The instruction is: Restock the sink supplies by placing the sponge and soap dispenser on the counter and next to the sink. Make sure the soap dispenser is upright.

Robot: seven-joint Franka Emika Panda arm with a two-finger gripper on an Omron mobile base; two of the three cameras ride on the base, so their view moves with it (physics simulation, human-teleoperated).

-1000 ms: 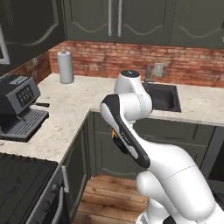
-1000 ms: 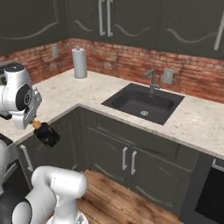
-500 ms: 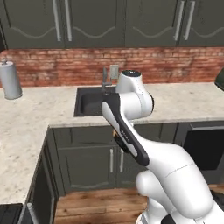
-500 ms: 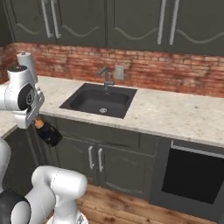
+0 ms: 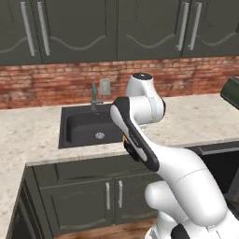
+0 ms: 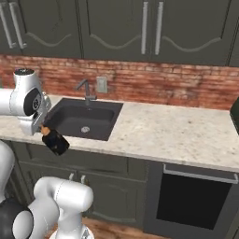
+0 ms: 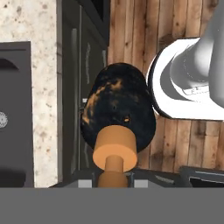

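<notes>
The gripper (image 6: 41,129) is mostly hidden: in the right base view it sits tucked under the arm's round white wrist, and in the hand view its fingertips are just two pale grey squares above the grey band at the bottom, with the bottle's neck running down between them. From that, it is clamped on the orange-tan pump top of the soap dispenser (image 7: 118,114). In the left base view the arm's own forearm covers nearly all of the bottle; only a small orange sliver and part of the black body peek out at the counter's front edge.

The arm folds up from the base, elbow high, wrist turned down over the counter's front lip at the sink's near corner. The soap dispenser (image 6: 54,140) hangs tilted from the gripper, pump end up toward the wrist and black body slanting down and outward (not upright), in front of the dark cabinet doors (image 6: 95,184) and at about the level of the counter's front edge. It touches no surface.

The sink (image 6: 84,119) lies just behind it, with the faucet (image 6: 84,91) at its back rim against the brick wall (image 6: 186,88). The hand view looks down past the bottle to the wooden floor (image 7: 131,43).
</notes>
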